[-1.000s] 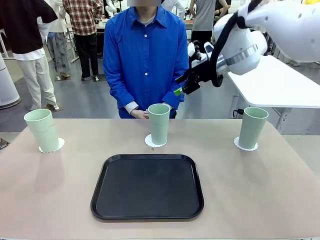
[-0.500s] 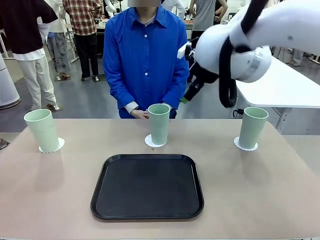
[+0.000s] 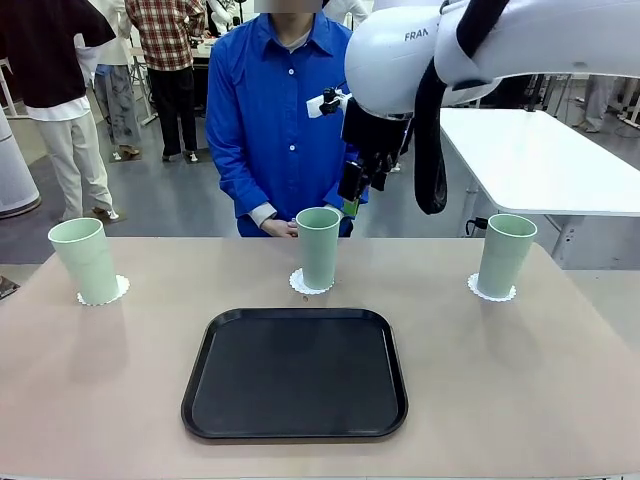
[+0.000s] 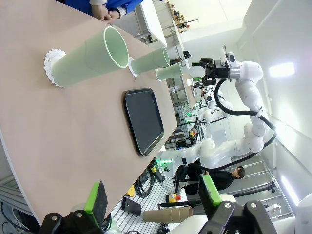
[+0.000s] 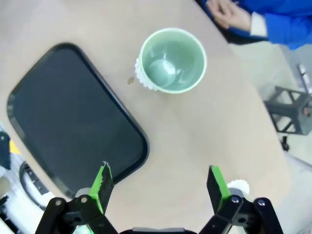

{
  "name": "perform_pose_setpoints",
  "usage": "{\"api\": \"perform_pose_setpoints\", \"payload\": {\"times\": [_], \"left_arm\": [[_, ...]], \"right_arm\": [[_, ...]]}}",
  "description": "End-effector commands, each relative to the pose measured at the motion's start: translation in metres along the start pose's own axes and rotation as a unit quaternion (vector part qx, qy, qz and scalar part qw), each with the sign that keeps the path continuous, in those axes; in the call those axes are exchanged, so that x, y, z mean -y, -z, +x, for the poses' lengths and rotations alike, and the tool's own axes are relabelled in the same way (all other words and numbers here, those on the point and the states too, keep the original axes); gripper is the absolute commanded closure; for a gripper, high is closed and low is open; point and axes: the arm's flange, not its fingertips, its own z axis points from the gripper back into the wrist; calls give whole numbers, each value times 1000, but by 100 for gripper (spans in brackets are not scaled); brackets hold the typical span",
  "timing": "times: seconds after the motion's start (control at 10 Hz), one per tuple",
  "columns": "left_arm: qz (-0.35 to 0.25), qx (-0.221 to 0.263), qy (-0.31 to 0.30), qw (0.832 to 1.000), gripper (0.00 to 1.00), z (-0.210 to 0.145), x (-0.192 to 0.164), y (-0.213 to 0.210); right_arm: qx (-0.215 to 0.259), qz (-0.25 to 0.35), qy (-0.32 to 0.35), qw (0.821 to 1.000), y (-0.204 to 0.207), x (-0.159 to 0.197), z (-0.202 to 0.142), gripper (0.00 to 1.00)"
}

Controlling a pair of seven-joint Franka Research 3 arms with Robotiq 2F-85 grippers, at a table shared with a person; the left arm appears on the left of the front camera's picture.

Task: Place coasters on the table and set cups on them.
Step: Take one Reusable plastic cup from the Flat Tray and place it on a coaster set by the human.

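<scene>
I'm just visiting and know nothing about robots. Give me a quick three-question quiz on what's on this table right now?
1. True or false: every cup stands on a coaster.
2. What lies on the black tray? A) a cup B) a coaster C) nothing
3. The right gripper hangs above which cup?

Key:
1. True: left cup, middle cup, right cup.
2. C.
3. The middle cup, fingers spread.

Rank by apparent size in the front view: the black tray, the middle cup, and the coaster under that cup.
1. black tray, by far the largest.
2. middle cup.
3. coaster beneath it, little more than a lacy fringe around the cup's base.
</scene>
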Motion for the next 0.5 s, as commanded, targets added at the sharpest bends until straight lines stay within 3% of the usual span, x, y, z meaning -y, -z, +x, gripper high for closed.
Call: {"api": "perform_pose_setpoints", "payload": {"times": [0.0, 0.4], "left_arm": [[-1, -2, 3, 1000, 0, -3, 2, -1], [-1, -2, 3, 1000, 0, -3, 2, -1]], "right_arm": [[17, -11, 1, 1000, -2, -1, -4, 0], [17, -11, 1, 1000, -2, -1, -4, 0]]}}
